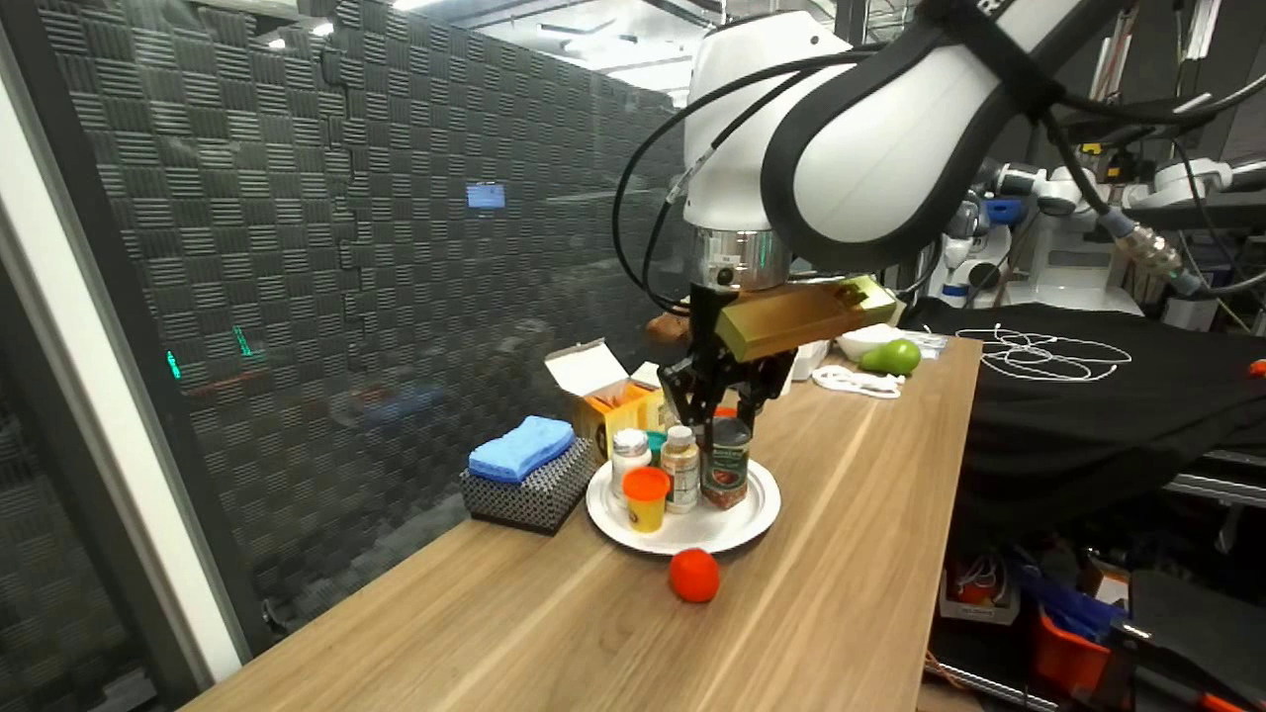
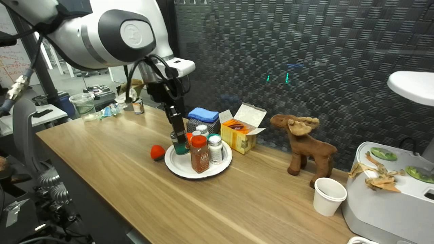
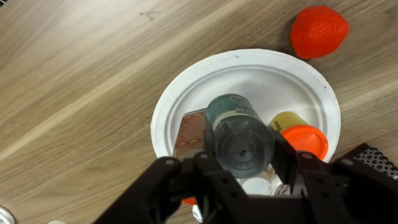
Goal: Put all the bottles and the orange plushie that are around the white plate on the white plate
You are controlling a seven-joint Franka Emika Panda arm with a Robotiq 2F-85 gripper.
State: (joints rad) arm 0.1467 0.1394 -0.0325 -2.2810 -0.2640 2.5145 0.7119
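Observation:
My gripper (image 3: 244, 144) points down, shut on a dark-ended, green-labelled bottle (image 3: 231, 107), one finger on each side. The bottle stands nearly upright over the white plate (image 1: 682, 542); whether its base touches the plate I cannot tell. Close by on the plate are a red-capped brown bottle (image 2: 200, 157), a white bottle (image 2: 215, 151), another white bottle (image 1: 630, 457), a beige-labelled bottle (image 1: 680, 475) and a yellow tub with an orange lid (image 1: 645, 499). Just outside the rim, on the wood, lies the rounded orange plushie, seen in all views.
Behind the plate stand an open yellow box (image 2: 237, 137) and a dark patterned box (image 1: 539, 489) topped by a blue cloth (image 1: 522, 448). Farther along the table are a brown plush moose (image 2: 307, 147), white paper cups (image 2: 327, 198) and a grey appliance (image 2: 383, 203).

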